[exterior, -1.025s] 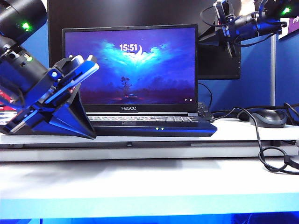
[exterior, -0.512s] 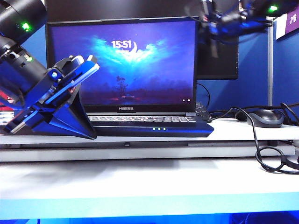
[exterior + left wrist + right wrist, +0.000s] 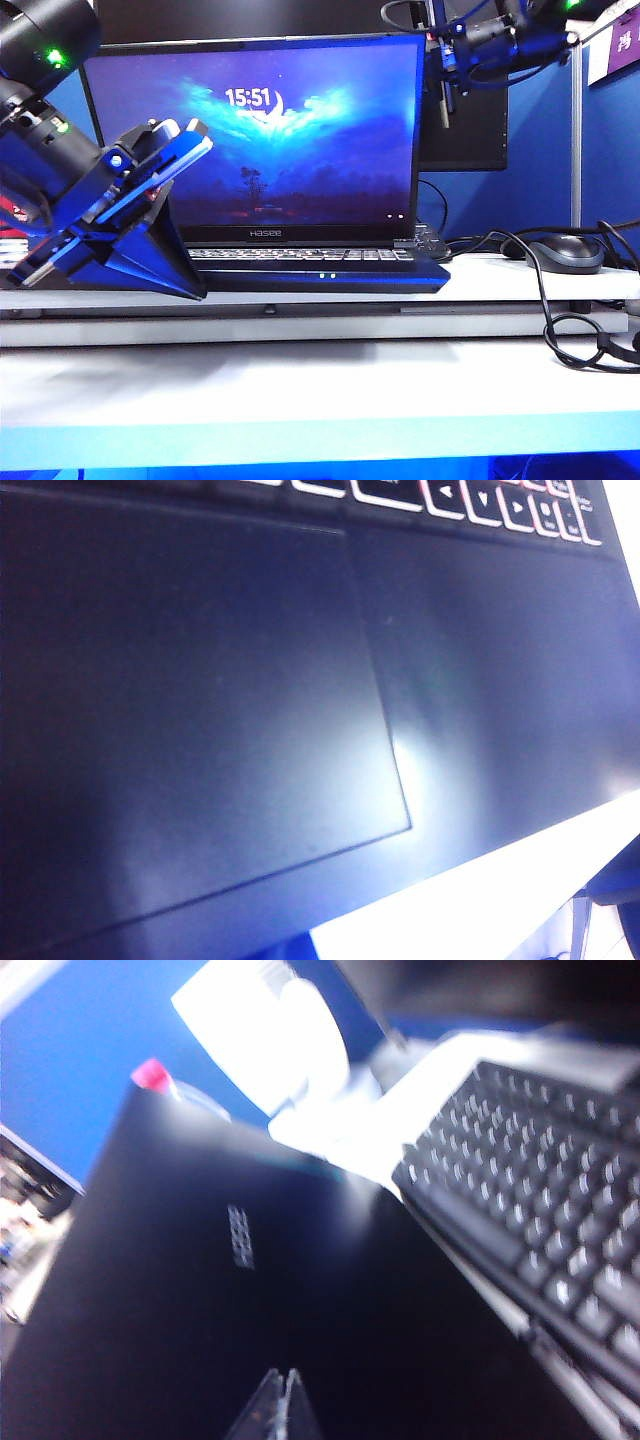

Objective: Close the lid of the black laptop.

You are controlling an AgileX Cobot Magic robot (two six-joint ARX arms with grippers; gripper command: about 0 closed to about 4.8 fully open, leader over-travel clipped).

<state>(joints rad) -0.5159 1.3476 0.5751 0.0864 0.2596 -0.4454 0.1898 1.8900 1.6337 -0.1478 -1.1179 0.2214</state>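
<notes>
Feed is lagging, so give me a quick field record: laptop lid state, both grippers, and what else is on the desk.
lid: open, near upright, screen lit
black laptop: on the white desk, green front LEDs on
right gripper: behind the lid's upper right corner; fingertips together against its back
left gripper: low at the laptop's left front; fingers closed, camera over the touchpad
mouse: right of the laptop, cabled
monitor: behind, dark
</notes>
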